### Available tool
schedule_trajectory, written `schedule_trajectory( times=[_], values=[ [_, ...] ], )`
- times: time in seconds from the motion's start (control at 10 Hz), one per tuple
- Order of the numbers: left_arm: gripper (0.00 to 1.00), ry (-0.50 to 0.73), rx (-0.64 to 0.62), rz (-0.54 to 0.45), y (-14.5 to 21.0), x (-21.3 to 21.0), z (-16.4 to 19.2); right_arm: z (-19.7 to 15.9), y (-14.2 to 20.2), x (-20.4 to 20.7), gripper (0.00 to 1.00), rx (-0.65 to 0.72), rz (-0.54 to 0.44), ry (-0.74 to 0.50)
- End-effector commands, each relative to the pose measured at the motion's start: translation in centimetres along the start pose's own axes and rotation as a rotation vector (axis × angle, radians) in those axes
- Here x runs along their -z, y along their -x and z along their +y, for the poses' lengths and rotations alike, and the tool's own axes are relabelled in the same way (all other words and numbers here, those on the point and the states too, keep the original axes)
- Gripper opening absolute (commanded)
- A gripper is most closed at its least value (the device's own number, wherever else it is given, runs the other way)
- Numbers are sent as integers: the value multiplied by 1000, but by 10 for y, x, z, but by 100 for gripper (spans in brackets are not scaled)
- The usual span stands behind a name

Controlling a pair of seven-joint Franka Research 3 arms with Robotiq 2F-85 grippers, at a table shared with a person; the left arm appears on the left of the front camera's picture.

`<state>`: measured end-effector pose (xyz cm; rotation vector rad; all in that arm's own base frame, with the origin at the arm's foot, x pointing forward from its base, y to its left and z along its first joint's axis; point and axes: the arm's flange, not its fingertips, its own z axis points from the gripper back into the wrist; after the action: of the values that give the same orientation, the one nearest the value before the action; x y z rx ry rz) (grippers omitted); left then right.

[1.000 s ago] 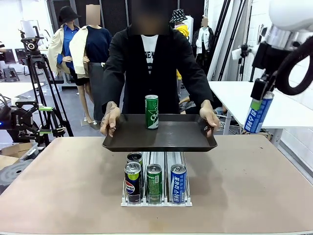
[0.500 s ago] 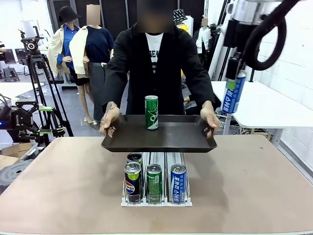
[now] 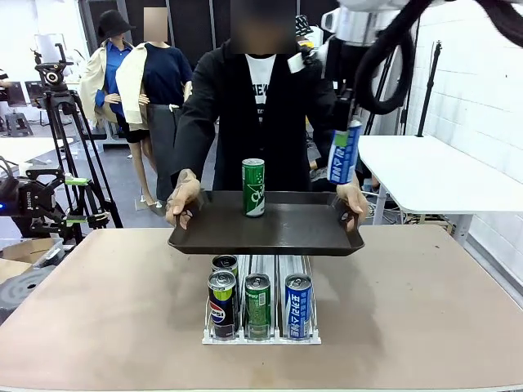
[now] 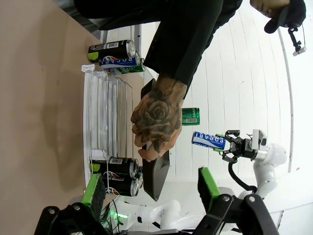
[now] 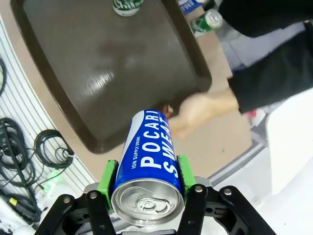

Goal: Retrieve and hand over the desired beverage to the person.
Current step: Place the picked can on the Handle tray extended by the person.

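Right end effector (image 5: 146, 188) clamping blue can (image 5: 150, 147), above tray (image 5: 73, 73)

My right gripper (image 5: 146, 188) is raised high over the tray's right end, clamped on a can (image 5: 150, 156). My left gripper (image 4: 151, 188) hangs with fingers spread wide.

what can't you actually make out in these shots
- Rear cans in the rack: front view, the tray held above covers the back of the lanes.
- Far end of the blue can: right wrist view, its own body hides it, so the gap above the tray is unclear.
- Green can: right wrist view, cut off by the top edge.
- Tray surface: left wrist view, seen edge-on behind the person's hand.
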<state>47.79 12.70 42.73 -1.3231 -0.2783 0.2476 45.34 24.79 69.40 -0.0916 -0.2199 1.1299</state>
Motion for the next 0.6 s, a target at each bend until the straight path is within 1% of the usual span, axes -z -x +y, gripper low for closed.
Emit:
schedule_trajectory(
  times=[0.0,0.1,0.5],
  values=[
    [100,9,1,5,1,-1,-1,-7,-24,-6,0,-80,-1,19],
    [100,9,1,5,1,-1,-1,-4,-33,-1,0,-101,-29,15],
    [100,9,1,5,1,-1,-1,-13,-71,32,0,-194,-21,-70]
  ],
)
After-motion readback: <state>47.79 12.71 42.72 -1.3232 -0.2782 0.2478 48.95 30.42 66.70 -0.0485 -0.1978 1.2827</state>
